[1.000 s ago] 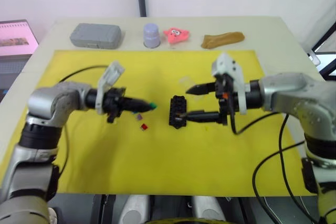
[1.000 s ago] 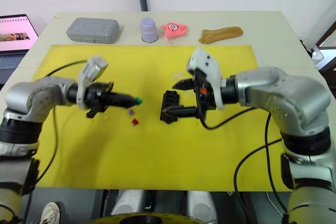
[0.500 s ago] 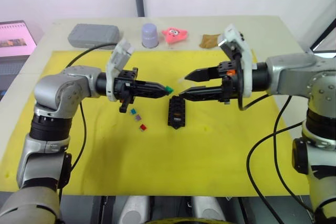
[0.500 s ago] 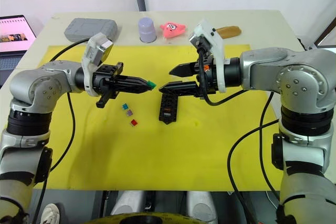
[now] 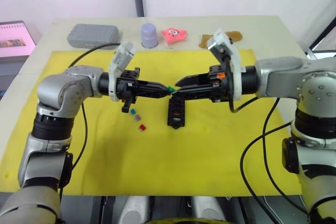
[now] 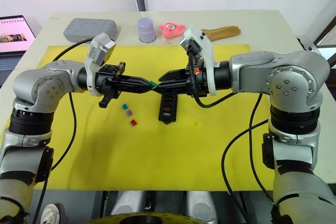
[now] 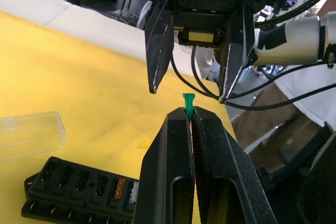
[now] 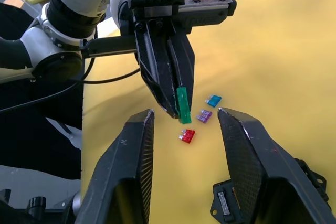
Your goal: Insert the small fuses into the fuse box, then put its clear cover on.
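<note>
Three loose small fuses lie on the yellow mat (image 5: 157, 182) nearest the robot, left of the fuse box: red fuse (image 5: 142, 127), purple fuse (image 5: 137, 116), teal fuse (image 5: 133, 110), close together in a short diagonal row. The fuse box (image 5: 176, 113), black w/ rows of slots, lies flat mid-mat; left wrist view shows a couple of slots already filled. Above it the two grippers meet tip to tip. Left gripper (image 5: 167, 88) has its jaws pressed together, pinching a green fuse (image 7: 188, 103) that sticks out past the tips. Right gripper (image 5: 178, 87) faces it, jaws spread, one on each side of the green fuse, not touching it. The clear cover (image 7: 29, 134) lies on the mat just beyond the fuse box. Far edge of the table (image 5: 273, 30): grey case (image 5: 93, 35), lavender cup (image 5: 149, 34), pink toy (image 5: 176, 34), brown item (image 5: 223, 38).
</note>
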Tool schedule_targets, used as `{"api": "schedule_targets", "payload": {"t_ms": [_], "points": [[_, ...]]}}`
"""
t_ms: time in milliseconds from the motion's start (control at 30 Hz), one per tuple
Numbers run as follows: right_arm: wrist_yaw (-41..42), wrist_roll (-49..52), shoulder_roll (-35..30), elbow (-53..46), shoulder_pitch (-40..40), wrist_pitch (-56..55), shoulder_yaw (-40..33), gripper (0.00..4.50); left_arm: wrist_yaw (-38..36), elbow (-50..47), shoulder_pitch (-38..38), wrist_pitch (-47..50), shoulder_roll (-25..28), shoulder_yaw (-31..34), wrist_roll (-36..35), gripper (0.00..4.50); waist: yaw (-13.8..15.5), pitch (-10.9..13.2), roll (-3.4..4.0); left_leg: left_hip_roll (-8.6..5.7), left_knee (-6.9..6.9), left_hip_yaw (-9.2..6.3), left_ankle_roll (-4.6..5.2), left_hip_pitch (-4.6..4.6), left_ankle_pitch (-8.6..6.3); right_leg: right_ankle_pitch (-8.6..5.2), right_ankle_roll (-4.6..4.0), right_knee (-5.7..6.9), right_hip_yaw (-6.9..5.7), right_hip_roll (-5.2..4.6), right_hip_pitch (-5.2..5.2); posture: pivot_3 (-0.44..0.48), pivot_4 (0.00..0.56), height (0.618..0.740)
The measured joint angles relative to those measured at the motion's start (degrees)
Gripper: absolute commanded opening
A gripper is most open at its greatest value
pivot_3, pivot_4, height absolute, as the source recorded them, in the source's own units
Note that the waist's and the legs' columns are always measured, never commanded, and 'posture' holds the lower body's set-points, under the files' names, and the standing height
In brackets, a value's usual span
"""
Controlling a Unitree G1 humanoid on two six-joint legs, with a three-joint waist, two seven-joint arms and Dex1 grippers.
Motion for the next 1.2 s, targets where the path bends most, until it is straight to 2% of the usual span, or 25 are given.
{"api": "schedule_targets", "payload": {"t_ms": [67, 200, 1033, 1067, 1100, 1200], "points": [[-0.07, 0.28, 0.02, 0.19, 0.0, 0.15, 0.11, 1.99, -0.03, 0.0, 0.0, 0.0, 0.04, -0.03, 0.0, 0.0, 0.0, 0.0, 0.0, 0.0, 0.0, 0.0, 0.0, 0.0, 0.0, 0.0, 0.0, 0.0, 0.0, 0.0, 0.0, 0.0, 0.15, 0.74], [-0.12, 0.59, 0.05, 0.15, 0.0, 0.21, 0.21, 0.77, -0.06, -0.01, 0.0, -0.01, 0.1, -0.03, 0.0, 0.0, 0.0, 0.0, 0.0, 0.0, 0.0, 0.0, 0.0, 0.0, 0.0, 0.0, 0.0, 0.0, 0.0, 0.0, 0.0, 0.0, 0.15, 0.74], [-0.45, 0.85, 0.02, -0.61, 0.01, -0.04, 1.14, 0.77, -0.26, -0.32, 0.2, -0.25, 0.29, -0.13, 0.02, 0.0, 0.0, 0.0, 0.0, 0.0, 0.0, 0.0, 0.0, 0.0, 0.0, 0.0, 0.0, -0.01, 0.0, 0.0, 0.0, 0.0, 0.15, 0.74], [-0.45, 0.85, 0.02, -0.62, 0.01, -0.08, 1.14, 0.23, -0.26, -0.35, 0.2, -0.27, 0.31, -0.16, 0.03, 0.0, -0.01, 0.0, 0.0, 0.0, 0.0, 0.0, 0.0, 0.0, 0.0, 0.0, 0.0, -0.01, 0.0, 0.0, 0.0, 0.0, 0.15, 0.74], [-0.41, 0.84, -0.04, -0.62, 0.01, -0.11, 1.14, 0.03, -0.33, -0.38, 0.21, -0.29, 0.38, -0.15, 0.15, 0.0, -0.01, 0.0, 0.0, 0.0, -0.01, 0.0, 0.01, 0.0, 0.0, 0.0, 0.0, -0.01, 0.0, 0.0, 0.0, 0.0, 0.15, 0.74], [-0.46, 0.73, -0.2, -0.69, 0.02, -0.27, 1.26, 0.03, -0.37, -0.45, 0.27, -0.66, 0.66, -0.15, 0.18, 0.0, 0.0, 0.0, 0.0, 0.0, -0.01, 0.0, 0.0, 0.0, 0.0, 0.0, 0.0, -0.01, 0.0, 0.0, 0.0, 0.0, 0.15, 0.74]]}}
